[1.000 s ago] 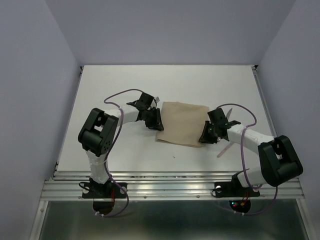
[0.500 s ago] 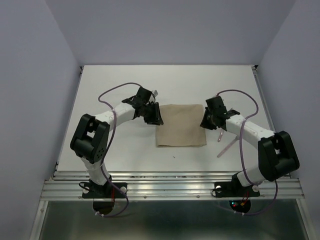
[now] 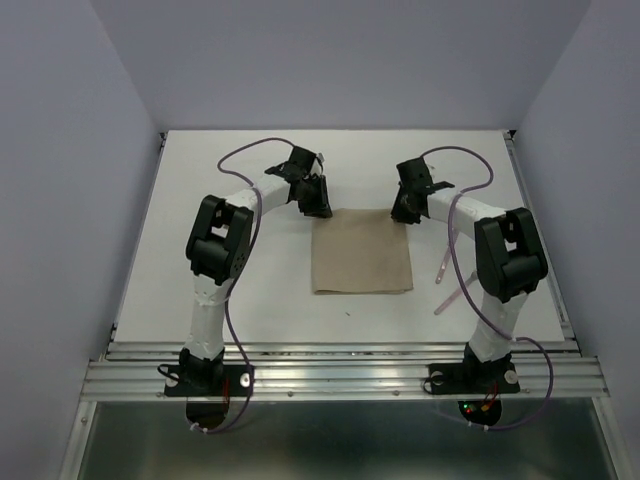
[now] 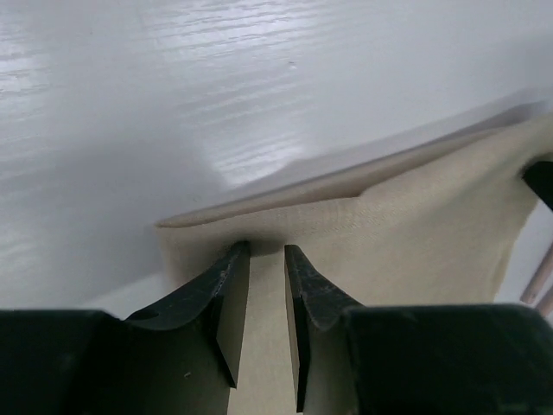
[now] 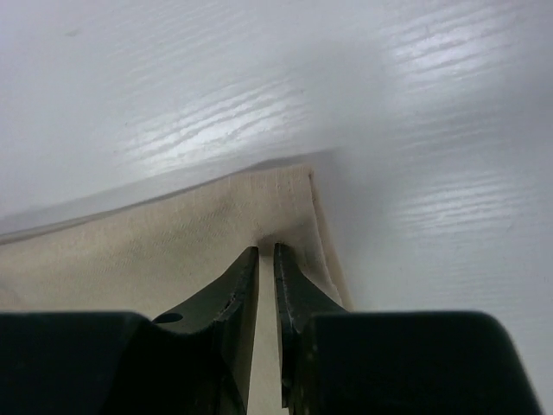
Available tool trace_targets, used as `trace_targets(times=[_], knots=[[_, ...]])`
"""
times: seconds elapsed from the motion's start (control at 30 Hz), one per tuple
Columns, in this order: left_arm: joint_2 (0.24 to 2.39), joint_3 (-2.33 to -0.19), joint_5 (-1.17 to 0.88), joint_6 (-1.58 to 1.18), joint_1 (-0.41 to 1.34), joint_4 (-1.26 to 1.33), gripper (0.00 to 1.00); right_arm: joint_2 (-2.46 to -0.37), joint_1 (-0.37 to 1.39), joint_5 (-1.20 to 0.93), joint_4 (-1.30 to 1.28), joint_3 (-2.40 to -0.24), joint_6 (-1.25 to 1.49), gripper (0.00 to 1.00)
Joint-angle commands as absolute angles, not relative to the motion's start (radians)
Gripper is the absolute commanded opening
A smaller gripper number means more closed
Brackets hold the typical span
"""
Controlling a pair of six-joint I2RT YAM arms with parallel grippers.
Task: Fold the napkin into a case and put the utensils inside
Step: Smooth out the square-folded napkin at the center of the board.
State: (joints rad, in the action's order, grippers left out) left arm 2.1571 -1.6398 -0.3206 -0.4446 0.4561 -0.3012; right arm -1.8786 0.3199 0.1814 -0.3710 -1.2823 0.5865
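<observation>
Napkin [image 3: 362, 250] lies flat mid-frame, already folded over, with doubled layers at its edges. Left gripper [image 3: 320, 205] and right gripper [image 3: 401, 211], jaws narrow, pinch its upper corners. Utensils [image 3: 446, 262] lie to its right, not yet tucked in.

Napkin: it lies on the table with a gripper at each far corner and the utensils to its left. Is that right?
Not quite: the utensils lie to the right of the napkin, not its left, as the top view shows. The rest holds.
</observation>
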Motion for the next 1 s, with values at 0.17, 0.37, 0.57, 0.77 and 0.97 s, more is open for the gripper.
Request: trace_targets(times=[0.17, 0.37, 0.57, 0.77, 0.97], knots=[[2.238, -1.778, -0.267, -0.357, 0.439, -0.408, 0.34, -2.022, 0.298, 0.233, -0.402, -1.396, 0.601, 0.16], [2.253, -1.833, -0.221, -0.321, 0.43, -0.462, 0.34, -1.999, 0.298, 0.203, -0.4, -1.352, 0.629, 0.16], [2.145, -1.798, -0.212, -0.331, 0.433, -0.466, 0.33, -1.896, 0.298, 0.154, -0.374, -1.29, 0.629, 0.17], [1.887, -1.591, -0.193, -0.371, 0.465, -0.408, 0.34, -1.723, 0.298, 0.129, -0.354, -1.192, 0.624, 0.2], [1.651, -1.185, -0.25, -0.492, 0.521, -0.286, 0.26, -1.586, 0.324, 0.09, -0.385, -1.071, 0.62, 0.19]])
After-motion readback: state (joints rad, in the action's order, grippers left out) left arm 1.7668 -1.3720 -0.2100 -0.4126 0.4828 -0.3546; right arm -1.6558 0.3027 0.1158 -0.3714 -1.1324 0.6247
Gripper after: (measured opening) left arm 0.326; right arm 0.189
